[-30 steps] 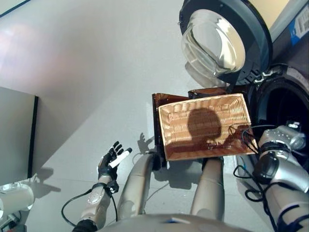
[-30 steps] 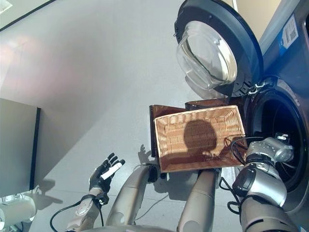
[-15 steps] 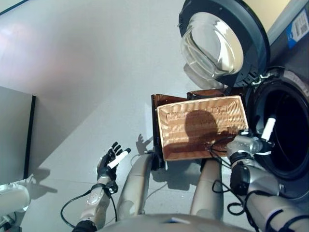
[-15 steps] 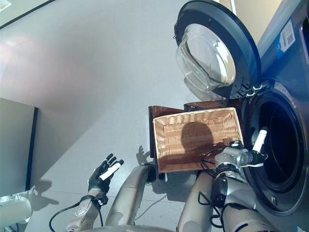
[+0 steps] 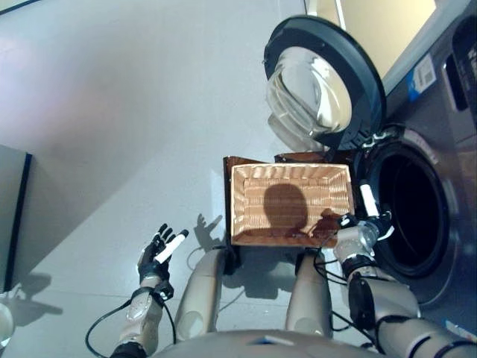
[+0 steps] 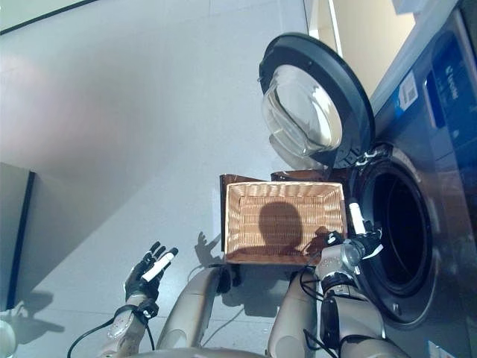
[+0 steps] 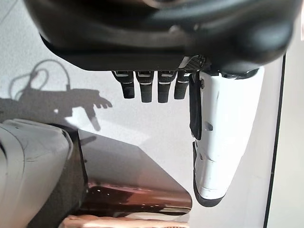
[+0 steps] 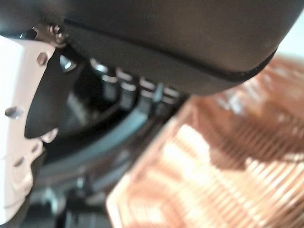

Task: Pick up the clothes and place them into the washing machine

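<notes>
Fingers (image 5: 165,237) straight, woven rectangular basket (image 5: 289,203)

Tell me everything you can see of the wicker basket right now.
The wicker basket is rectangular, woven of light tan cane, open-topped, and shows no clothes inside; a shadow falls across its floor. It sits level on a dark brown stand beside the washing machine's open drum. The right hand is by its near right corner.

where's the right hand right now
In the eye views the right hand is low on the right, open and empty, between the wicker basket and the washing machine's open drum.
</notes>
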Controlling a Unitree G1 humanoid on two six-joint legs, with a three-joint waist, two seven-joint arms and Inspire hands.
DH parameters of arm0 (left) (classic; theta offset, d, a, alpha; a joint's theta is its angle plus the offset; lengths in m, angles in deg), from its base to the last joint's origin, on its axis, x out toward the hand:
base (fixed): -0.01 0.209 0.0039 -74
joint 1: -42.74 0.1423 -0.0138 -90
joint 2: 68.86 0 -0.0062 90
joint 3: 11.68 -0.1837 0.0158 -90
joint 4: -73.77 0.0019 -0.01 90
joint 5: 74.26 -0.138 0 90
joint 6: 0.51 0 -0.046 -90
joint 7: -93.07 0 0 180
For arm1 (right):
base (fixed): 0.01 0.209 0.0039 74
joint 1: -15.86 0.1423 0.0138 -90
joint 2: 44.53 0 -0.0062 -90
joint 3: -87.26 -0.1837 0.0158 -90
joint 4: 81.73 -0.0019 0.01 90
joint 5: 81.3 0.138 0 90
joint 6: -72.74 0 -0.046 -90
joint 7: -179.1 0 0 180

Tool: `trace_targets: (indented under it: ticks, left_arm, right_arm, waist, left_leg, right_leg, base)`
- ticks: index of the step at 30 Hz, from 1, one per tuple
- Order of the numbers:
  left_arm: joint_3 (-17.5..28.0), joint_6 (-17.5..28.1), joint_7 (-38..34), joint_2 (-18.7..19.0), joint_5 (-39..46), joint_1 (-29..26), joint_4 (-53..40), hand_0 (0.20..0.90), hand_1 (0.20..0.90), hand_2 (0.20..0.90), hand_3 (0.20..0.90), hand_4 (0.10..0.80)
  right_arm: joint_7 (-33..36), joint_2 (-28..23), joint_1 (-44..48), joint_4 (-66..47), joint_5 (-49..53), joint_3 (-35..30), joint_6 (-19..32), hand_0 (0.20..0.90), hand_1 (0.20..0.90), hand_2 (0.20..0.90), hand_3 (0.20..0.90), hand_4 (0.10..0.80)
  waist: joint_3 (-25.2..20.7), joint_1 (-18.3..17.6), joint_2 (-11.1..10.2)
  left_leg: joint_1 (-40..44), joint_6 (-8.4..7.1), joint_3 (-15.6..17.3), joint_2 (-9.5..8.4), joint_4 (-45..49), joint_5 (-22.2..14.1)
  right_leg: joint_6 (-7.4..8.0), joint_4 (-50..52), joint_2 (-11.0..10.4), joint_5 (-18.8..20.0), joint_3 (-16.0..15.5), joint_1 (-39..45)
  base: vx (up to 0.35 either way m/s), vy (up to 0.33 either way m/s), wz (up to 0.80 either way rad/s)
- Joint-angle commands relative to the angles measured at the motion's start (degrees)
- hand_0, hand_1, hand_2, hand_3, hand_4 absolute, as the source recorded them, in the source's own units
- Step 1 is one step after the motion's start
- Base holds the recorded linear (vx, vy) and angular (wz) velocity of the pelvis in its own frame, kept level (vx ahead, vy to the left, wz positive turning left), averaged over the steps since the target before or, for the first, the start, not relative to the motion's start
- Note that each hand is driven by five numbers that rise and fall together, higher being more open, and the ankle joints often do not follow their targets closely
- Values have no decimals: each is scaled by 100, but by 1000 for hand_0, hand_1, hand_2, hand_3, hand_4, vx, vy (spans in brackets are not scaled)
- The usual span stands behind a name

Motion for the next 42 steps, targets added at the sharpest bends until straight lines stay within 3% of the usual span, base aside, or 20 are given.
trace_targets:
  ticks: [1, 13, 24, 33, 42]
  left_arm:
    - [400, 307, -21, 188, -305, -80, 177, 900, 900, 900, 900, 800]
    - [975, 283, -246, 138, -948, -409, 1314, 900, 900, 900, 900, 800]
    - [1192, 218, -271, 3, -1535, -228, 1842, 900, 900, 900, 900, 800]
    - [1121, 260, -294, -62, -1690, -170, 1841, 900, 900, 900, 900, 800]
    - [1014, 263, -313, -162, -1611, -195, 1818, 900, 900, 900, 900, 800]
  right_arm:
    - [-181, -453, -35, -235, -1023, 497, -96, 900, 900, 900, 900, 800]
    - [-600, -494, -988, -382, -2876, 1405, -528, 900, 900, 900, 900, 800]
    - [-1017, -36, -2200, -344, -2708, 1079, -424, 900, 900, 900, 900, 800]
    - [-1047, 165, -2447, -440, -2593, 1159, -367, 900, 900, 900, 900, 800]
    - [-957, 476, -2474, -223, -2521, 1275, -364, 900, 900, 900, 900, 800]
  waist:
    - [-135, 64, -193]
    - [-531, -18, -624]
    - [-1190, -106, -739]
    - [-1537, -115, -757]
    - [-1631, -93, -791]
  left_leg:
    - [438, -408, -206, 11, -520, 281]
    - [1934, -525, -302, 163, -1862, 727]
    - [3137, -617, -229, 315, -2876, 979]
    - [3242, -743, -128, 347, -3179, 1062]
    - [3408, -723, -55, 383, -3179, 1061]
  right_leg:
    - [-365, -849, 163, 955, -276, 515]
    - [-229, -2008, 368, 1254, -593, 1901]
    - [-178, -2746, 597, 1273, -742, 2971]
    - [-143, -3372, 717, 1438, -856, 3235]
    - [-143, -3381, 766, 1470, -799, 3364]
  base:
    - [111, -42, -6]
    - [135, -43, -4]
    - [116, -30, -3]
    - [18, -3, -2]
    - [10, -2, -3]
